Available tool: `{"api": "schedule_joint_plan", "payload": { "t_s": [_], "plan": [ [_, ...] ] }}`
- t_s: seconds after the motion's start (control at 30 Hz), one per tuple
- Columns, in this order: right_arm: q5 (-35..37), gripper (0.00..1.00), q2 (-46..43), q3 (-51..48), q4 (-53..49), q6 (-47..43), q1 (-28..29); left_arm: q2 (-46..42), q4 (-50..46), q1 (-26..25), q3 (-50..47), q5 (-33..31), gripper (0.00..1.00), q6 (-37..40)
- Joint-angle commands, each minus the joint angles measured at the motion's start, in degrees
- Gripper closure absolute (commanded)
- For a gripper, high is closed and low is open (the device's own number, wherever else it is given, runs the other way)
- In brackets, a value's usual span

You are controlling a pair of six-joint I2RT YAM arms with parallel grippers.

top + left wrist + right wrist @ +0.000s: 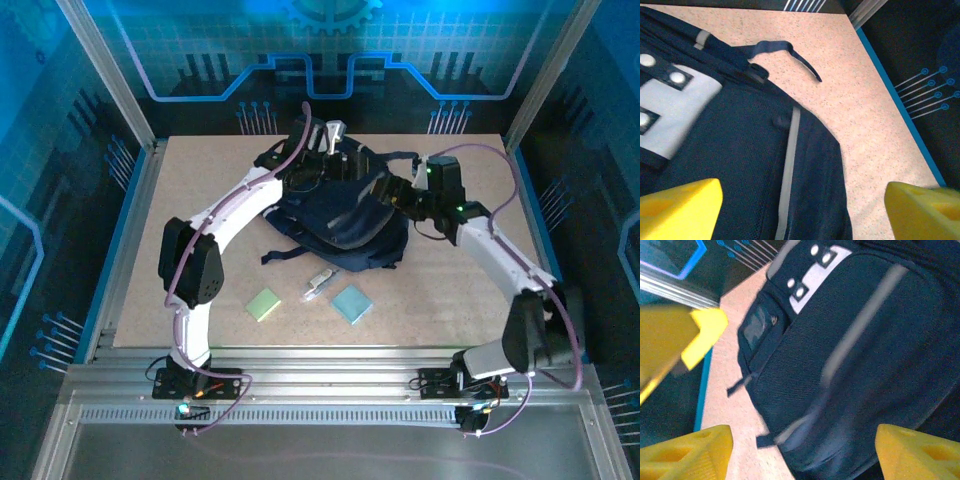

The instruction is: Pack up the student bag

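While both arms reached in over the beige speckled tabletop, one large dark navy fabric backpack lay slumped at the upper centre of the overhead frame, between the two grippers.

At the left of that frame the left arm bent up and inward, and the left gripper sat over the bag's upper left end. In the left wrist view its two yellow fingertips stood at the lower corners, spread wide with nothing between them, so the jaws were released. The bag lay beneath them across the left half of the frame. It showed one pale grey patch, three round white snaps, one pale zipper stripe and one navy strap loop resting on the board at the upper centre.

Three small things lay in a row at the overhead frame's lower centre, near the bag's lower edge. From left to right they were one pale green square pad, one whitish pen-like object too small to identify, and one light blue square pad.

At the right, the right gripper was at the bag's right side; whether it touched the fabric could not be told. In the right wrist view its two yellow fingertips stood wide apart at the lower corners, clasping nothing. Above them were four white snaps and one blurred pale stripe. One more blurred yellow shape sat at the upper left edge, and what it was could not be told.
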Motion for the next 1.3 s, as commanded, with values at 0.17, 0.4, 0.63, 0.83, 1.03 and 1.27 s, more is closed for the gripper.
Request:
{"api": "schedule_joint_plan", "payload": {
  "t_s": [0.17, 0.4, 0.63, 0.83, 1.03, 1.27],
  "plan": [
    [14.4, 0.27, -0.9, -2.5, -5.4, 1.2, 14.6, -12.3, 13.4, 7.8, -20.5, -6.9, 0.06, -4.4],
    [18.0, 0.33, 13.2, 0.1, 3.2, 4.9, 24.3, -15.1, 14.9, 15.6, -32.8, -13.0, 0.06, -11.9],
    [18.6, 0.36, 24.4, 5.0, 5.2, 8.1, 25.0, -10.2, 13.4, 18.0, -32.7, -15.4, 0.11, -15.6],
    [19.3, 0.36, 27.6, 6.3, 1.7, 8.2, 24.3, -0.6, 9.8, 18.2, -24.8, -16.2, 0.13, -15.0],
    [15.4, 0.39, 27.5, 3.0, 4.4, 7.2, 23.0, 9.0, 4.8, 18.2, -13.8, -15.2, 0.27, -12.8],
    [15.9, 0.39, 25.9, 1.5, 1.6, 3.4, 18.3, 7.1, 8.9, 17.8, -18.9, -11.2, 1.0, -13.4]
  ]
}}
